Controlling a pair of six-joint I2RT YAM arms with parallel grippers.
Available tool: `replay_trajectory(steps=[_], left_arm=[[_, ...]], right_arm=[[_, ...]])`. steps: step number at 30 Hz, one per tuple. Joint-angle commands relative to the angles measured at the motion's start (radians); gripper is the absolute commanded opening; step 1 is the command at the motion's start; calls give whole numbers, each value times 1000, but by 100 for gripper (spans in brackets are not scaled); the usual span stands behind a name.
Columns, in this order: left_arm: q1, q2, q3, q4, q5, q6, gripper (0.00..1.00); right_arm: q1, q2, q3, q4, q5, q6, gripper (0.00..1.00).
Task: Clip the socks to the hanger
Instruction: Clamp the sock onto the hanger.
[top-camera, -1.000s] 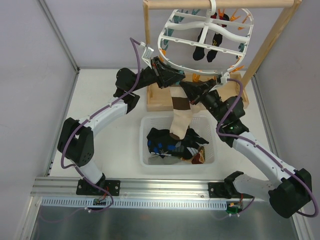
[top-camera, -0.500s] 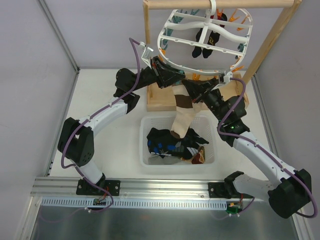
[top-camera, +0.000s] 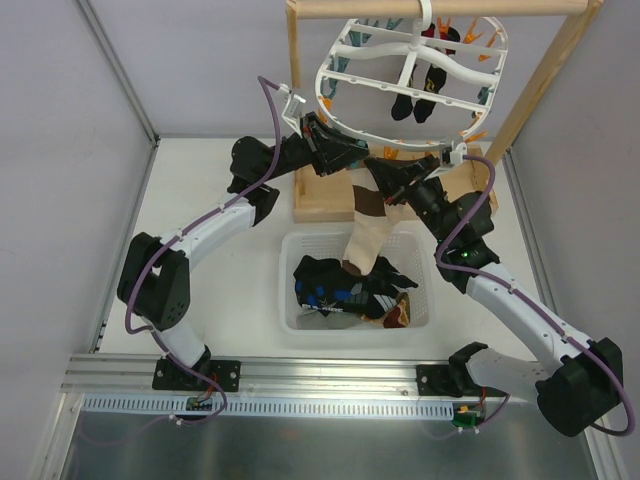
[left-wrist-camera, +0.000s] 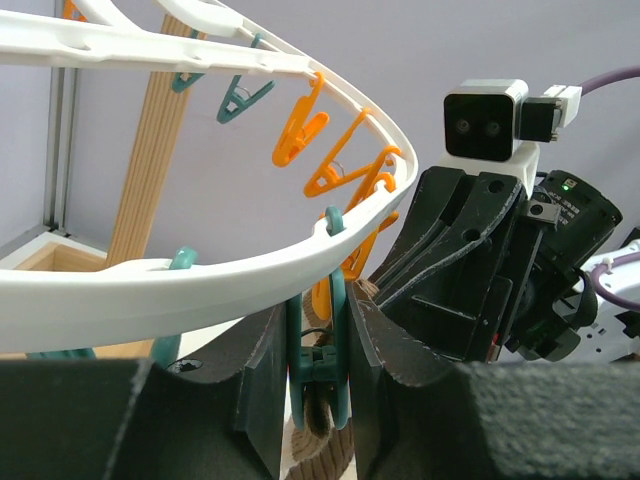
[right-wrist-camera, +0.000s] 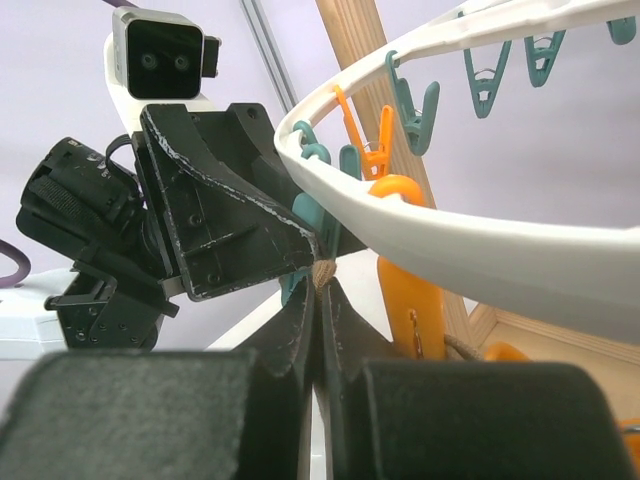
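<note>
The white oval hanger (top-camera: 330, 75) hangs from the wooden frame, rimmed with orange and teal pegs. A sock banded tan, dark brown and white (top-camera: 365, 235) dangles from its near rim over the basket. My left gripper (top-camera: 350, 158) is shut on a teal peg (left-wrist-camera: 318, 375) under the rim (left-wrist-camera: 200, 285), a finger on each side. The sock's tan cuff (left-wrist-camera: 320, 425) sits between the peg's lower tips. My right gripper (top-camera: 378, 172) is shut on the cuff edge (right-wrist-camera: 322, 270), right beside the left fingers (right-wrist-camera: 220, 220). Two black socks (top-camera: 415, 95) hang on the far side.
A white basket (top-camera: 290, 300) with black and patterned socks stands below the arms. The wooden frame's post (top-camera: 520, 110) and base box (top-camera: 320, 200) stand behind it. An orange peg (right-wrist-camera: 405, 260) hangs right of my right gripper (right-wrist-camera: 321, 285). Grey walls bound the table.
The right gripper has raised the sock a little toward the rim, so less of it hangs into the basket. The hung black socks have swung slightly. The left gripper stays on the peg.
</note>
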Motion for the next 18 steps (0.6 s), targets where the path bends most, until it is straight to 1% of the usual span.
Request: replay_trajectory(steps=[1, 4, 5, 6, 9, 10, 12, 13, 17, 18], left_arm=[[-6, -1, 16, 59, 120, -7, 7], [-6, -3, 16, 59, 121, -7, 12], [-5, -3, 17, 59, 124, -7, 16], [-5, -4, 19, 59, 124, -9, 26], [-3, -12, 19, 59, 127, -7, 41], [0, -18, 17, 59, 127, -9, 50], [1, -21, 14, 59, 129, -9, 57], [4, -26, 13, 57, 127, -12, 62], [13, -32, 8, 59, 117, -30, 73], [17, -33, 5, 57, 114, -33, 74]], right_arm=[[-6, -4, 38, 101, -9, 22, 1], [-6, 0, 36, 104, -11, 30, 1], [-6, 3, 36, 106, -11, 31, 1], [-6, 5, 36, 106, -12, 30, 1], [-7, 11, 36, 103, -14, 30, 1], [-7, 11, 36, 101, -14, 30, 1], [-7, 12, 36, 101, -15, 28, 1], [-7, 12, 36, 101, -15, 25, 1], [-6, 12, 38, 94, -15, 16, 1], [-7, 9, 39, 91, -15, 15, 1]])
